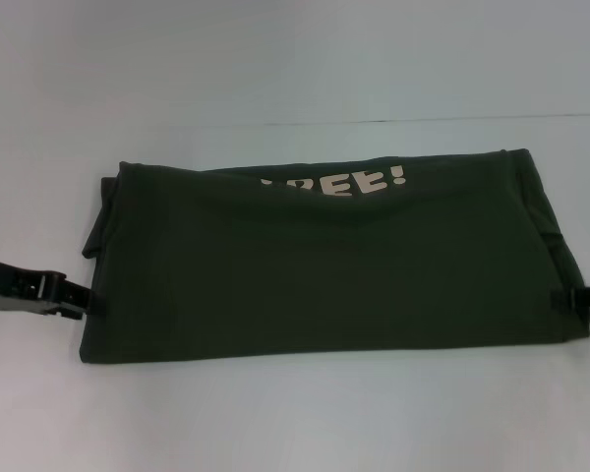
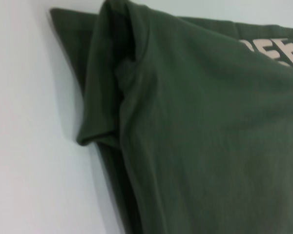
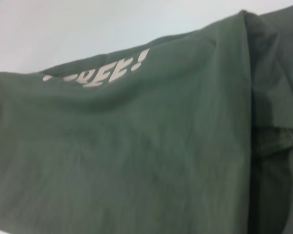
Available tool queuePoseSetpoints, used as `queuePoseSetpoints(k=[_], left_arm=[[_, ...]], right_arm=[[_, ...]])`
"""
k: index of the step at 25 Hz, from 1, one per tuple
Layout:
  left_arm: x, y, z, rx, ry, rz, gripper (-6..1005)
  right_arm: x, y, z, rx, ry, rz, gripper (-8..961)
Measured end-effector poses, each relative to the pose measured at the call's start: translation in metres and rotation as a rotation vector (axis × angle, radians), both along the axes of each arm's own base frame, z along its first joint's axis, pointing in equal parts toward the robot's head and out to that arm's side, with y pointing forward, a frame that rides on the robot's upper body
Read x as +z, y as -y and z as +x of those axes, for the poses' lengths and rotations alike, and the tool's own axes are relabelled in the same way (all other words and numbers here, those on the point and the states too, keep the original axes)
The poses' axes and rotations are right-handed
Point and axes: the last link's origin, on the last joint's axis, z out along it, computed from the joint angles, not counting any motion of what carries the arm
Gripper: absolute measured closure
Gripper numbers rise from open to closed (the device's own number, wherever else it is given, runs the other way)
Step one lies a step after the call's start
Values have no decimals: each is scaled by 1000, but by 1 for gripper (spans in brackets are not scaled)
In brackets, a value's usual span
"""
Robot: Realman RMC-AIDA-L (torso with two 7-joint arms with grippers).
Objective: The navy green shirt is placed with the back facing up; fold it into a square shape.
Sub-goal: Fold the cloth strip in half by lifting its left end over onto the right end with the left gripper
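The navy green shirt (image 1: 324,265) lies on the white table as a wide, flat band running left to right. Cream lettering ending "EE!" (image 1: 359,183) shows along its far edge. A sleeve fold sticks out at the shirt's left end (image 2: 102,112), and layered folds show at its right end (image 3: 273,122). My left gripper (image 1: 82,301) sits at the shirt's left edge, near the front corner, touching the cloth. At the shirt's right edge is my right gripper (image 1: 567,300), its tip over the cloth. Neither wrist view shows its own gripper.
The white table (image 1: 295,423) extends on all sides of the shirt. A faint seam or edge line (image 1: 442,120) runs across the table behind the shirt. Nothing else stands on the surface.
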Motion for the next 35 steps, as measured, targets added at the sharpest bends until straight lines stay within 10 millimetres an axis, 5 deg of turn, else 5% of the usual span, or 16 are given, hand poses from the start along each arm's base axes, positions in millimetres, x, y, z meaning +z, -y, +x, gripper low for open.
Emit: queuePoseSetpoints(k=[11,16,22,35], left_arm=[[21,-10,5,-1,72,116,464],[25,-19,10,-28,105,180,235],[23,-26,15,-117,124,239,143],[5,-50,25,9,24,225,147]], right_arm=[[26,-19,-18,107,-50,136,336],[33,-29,-33,270,-84,245,129],[37,-35,-47,450,-83,365,128],[21,-40,-52,680,-22,593,128]])
